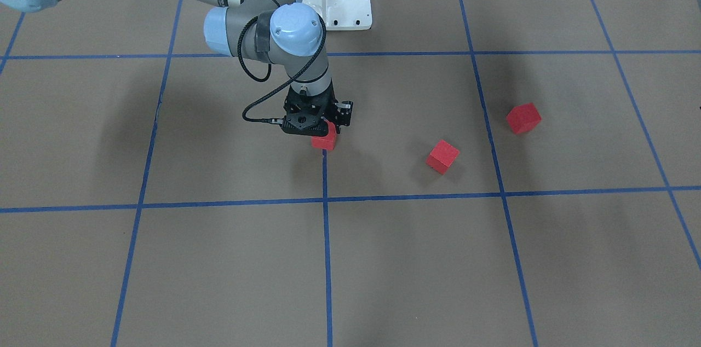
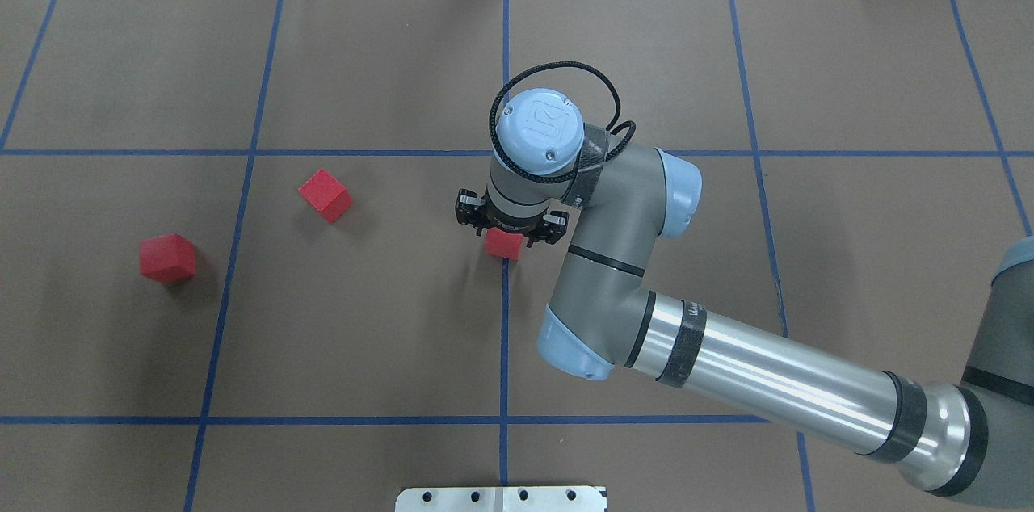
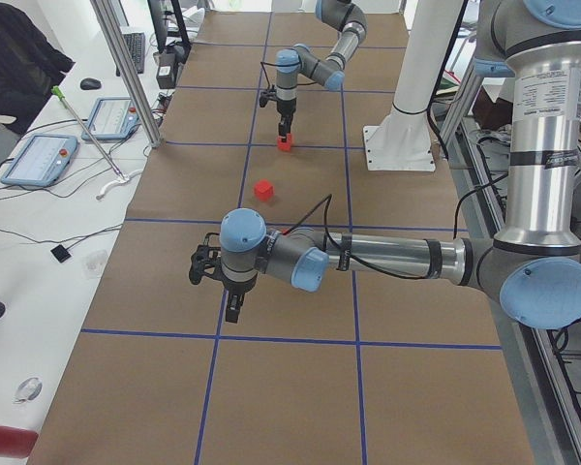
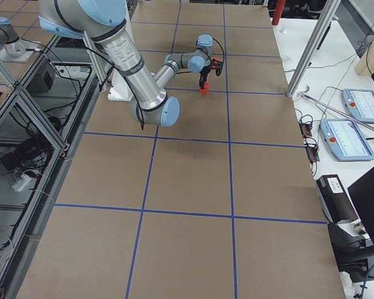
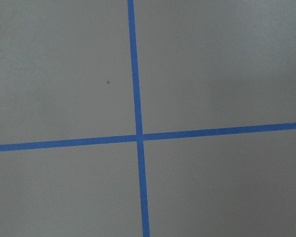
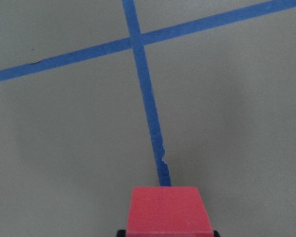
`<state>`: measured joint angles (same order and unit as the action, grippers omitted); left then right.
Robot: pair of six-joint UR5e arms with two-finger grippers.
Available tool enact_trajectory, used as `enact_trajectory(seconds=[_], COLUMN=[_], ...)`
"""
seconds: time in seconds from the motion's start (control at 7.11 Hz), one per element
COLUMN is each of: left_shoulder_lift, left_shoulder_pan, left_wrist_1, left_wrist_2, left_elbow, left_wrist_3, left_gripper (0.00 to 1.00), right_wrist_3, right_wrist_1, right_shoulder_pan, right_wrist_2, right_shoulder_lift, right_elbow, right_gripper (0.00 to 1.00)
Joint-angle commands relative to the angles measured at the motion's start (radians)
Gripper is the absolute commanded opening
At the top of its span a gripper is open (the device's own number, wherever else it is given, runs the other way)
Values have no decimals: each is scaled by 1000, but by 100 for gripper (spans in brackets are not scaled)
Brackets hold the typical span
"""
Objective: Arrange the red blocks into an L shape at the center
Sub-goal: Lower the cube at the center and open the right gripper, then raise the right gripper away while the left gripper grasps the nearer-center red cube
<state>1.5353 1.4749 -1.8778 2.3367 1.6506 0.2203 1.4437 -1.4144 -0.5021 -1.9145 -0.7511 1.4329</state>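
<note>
- The left gripper [image 3: 232, 306] shows only in the side view from the table's left end, where it hangs over the brown table [image 2: 872, 52]. From there I cannot tell whether it is wide or narrow. Its own wrist camera gives just a tape cross [image 5: 139, 137], with no fingers in sight.
- The first red block [image 2: 167, 258] sits alone in the leftmost grid square of the overhead view.
- The second red block [image 2: 325, 195] lies one square over, turned askew and well apart from the first.
- The third red block [image 2: 503, 244] is at the center [image 2: 505, 310], on the middle tape line [image 2: 504, 350]. Only the right wrist camera shows a ragged spot in the tape, close to the block.
- The right gripper [image 1: 327, 129] points straight down, opening around that third block and letting go of it. The overhead view hides the fingers under the wrist. The wrist camera shows black tips at the block's lower corners.
- I count three red blocks, two arms and two grippers.
- The overhead and front views show all three blocks but only the right arm, while the left-end view shows both arms. In the right-end view I make out only the third block.
</note>
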Motion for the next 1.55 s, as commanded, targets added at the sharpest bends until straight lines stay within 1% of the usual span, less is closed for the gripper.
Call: enact_trajectory(seconds=[0.0, 0.14, 0.28, 0.42, 0.56, 0.7, 0.84, 0.98, 1.13, 1.27, 1.41], left_shoulder_lift=[9, 20, 44, 86, 144, 199, 256, 314, 353, 358, 371], left_shoulder_pan=[-7, -34, -88, -185, -262, -348, -437, -546, -641, -707, -712], left_wrist_1=[0, -1, 0, 0, 0, 0, 0, 0, 0, 0, 0], left_wrist_2=[4, 36, 47, 41, 39, 32, 3, -60, -154, -216, -244], left_elbow=[21, 53, 75, 104, 133, 150, 165, 193, 189, 169, 144], left_wrist_3=[46, 185, 332, 544, 784, 971, 1163, 1333, 1528, 1575, 1579], left_gripper=[100, 100, 100, 100, 100, 100, 100, 100, 100, 100, 100], right_wrist_3=[-20, -22, -28, -102, -171, -257, -361, -431, -459, -483, -485], right_wrist_1=[-1, -3, -3, -3, -4, -3, 3, 3, 3, 3, 5], right_shoulder_pan=[-6, -42, -112, -194, -272, -341, -396, -442, -475, -477, -477], right_wrist_2=[-4, -33, -107, -186, -239, -285, -314, -345, -362, -360, -354], right_shoulder_lift=[-5, -28, -86, -168, -238, -304, -374, -408, -436, -448, -461], right_elbow=[35, 76, 143, 212, 248, 257, 262, 262, 262, 259, 261], right_gripper=[99, 99, 99, 99, 99, 99, 99, 99, 99, 99, 99])
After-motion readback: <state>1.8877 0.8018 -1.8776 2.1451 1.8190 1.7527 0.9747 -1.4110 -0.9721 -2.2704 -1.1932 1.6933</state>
